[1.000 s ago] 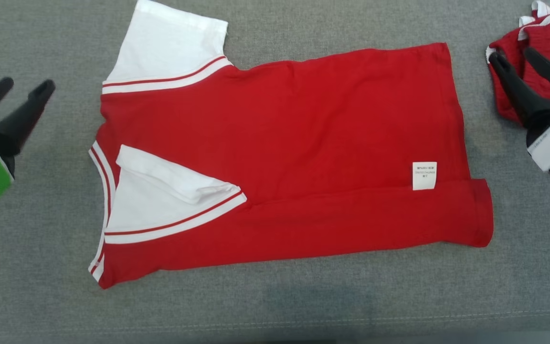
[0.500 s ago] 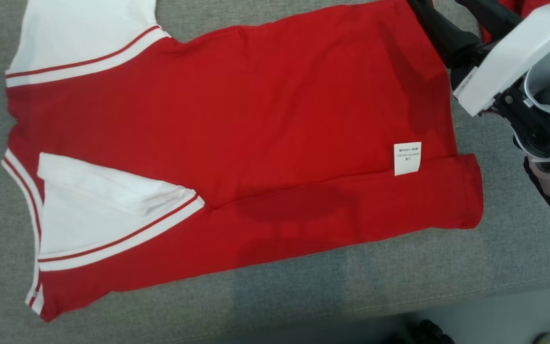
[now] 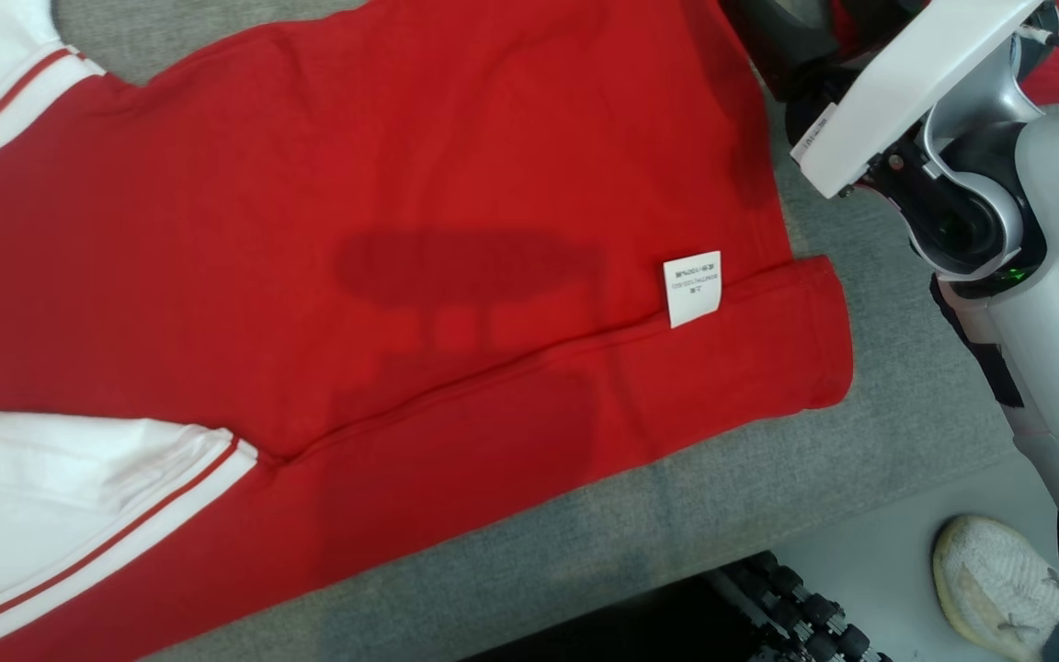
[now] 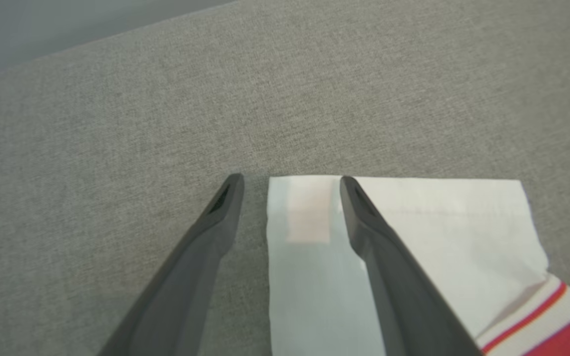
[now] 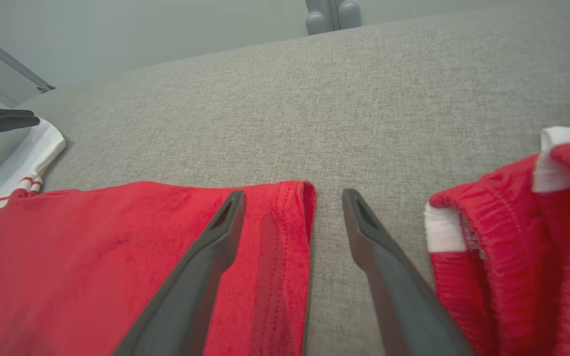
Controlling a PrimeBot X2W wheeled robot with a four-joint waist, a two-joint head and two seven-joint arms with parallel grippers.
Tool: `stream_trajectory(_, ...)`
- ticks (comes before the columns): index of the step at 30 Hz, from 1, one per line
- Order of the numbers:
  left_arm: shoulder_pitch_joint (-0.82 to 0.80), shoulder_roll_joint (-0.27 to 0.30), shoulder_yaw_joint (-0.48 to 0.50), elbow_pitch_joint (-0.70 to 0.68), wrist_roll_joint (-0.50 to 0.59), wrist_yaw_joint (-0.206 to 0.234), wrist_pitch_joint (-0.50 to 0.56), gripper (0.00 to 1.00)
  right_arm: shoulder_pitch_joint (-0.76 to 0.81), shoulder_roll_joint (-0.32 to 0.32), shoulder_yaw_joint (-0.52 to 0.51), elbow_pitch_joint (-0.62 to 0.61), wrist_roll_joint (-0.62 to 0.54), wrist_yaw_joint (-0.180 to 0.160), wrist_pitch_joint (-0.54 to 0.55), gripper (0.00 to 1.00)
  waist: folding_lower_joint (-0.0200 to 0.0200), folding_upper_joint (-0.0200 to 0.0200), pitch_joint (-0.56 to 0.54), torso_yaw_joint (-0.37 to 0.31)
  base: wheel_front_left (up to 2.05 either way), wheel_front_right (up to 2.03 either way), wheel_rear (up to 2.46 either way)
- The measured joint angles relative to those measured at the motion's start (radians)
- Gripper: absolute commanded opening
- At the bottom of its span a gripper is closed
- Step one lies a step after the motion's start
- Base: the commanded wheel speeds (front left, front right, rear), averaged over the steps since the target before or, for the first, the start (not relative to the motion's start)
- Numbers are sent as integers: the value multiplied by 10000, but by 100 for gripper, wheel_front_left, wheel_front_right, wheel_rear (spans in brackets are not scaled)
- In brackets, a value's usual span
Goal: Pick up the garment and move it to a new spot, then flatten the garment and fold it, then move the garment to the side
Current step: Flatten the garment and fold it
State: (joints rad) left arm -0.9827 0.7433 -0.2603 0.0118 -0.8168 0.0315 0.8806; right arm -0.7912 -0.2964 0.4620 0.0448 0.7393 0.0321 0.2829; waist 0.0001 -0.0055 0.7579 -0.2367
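Note:
The garment (image 3: 456, 211) is a red shirt with white sleeves, lying flat on the grey cushion with its near long side and one sleeve (image 3: 61, 496) folded in and a white label (image 3: 692, 288) showing. My right gripper (image 5: 292, 195) is open at the garment's far hem corner (image 5: 290, 217), one finger above red cloth, the other above bare cushion. My left gripper (image 4: 290, 183) is open over the end of the other white sleeve (image 4: 413, 232), straddling its corner. Neither holds anything.
A second red and white garment (image 5: 512, 247) lies bunched just right of my right gripper. The cushion's front edge (image 3: 677, 552) runs close below the shirt. Past it are my wheeled base (image 3: 796, 607) and a person's pale shoe (image 3: 998, 588) on the floor.
The head camera has swung right and dropped closer. My right arm has moved from over the bunched red garment to the shirt's far hem corner. Both grippers stay open.

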Motion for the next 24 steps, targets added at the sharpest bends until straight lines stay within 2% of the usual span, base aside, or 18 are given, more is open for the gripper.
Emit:
stream_trajectory(7, -129, 723, -196, 487, 903, -228, -15, 100, -40, 104, 63, 351, -92, 207, -376, 100, 0, 0, 333, -574, 0, 0, 0)
stream_trajectory(13, -339, 318, -61, 1003, 303, -228, 17, 100, -76, 52, 42, 871, -192, 309, -637, 100, 0, 0, 321, -625, 0, 0, 0)
stream_trajectory(24, -634, -244, -564, 1411, -339, -493, 930, 100, -215, -132, 38, 1570, -255, 416, -800, 100, 0, 0, -43, -124, 0, 0, 0)
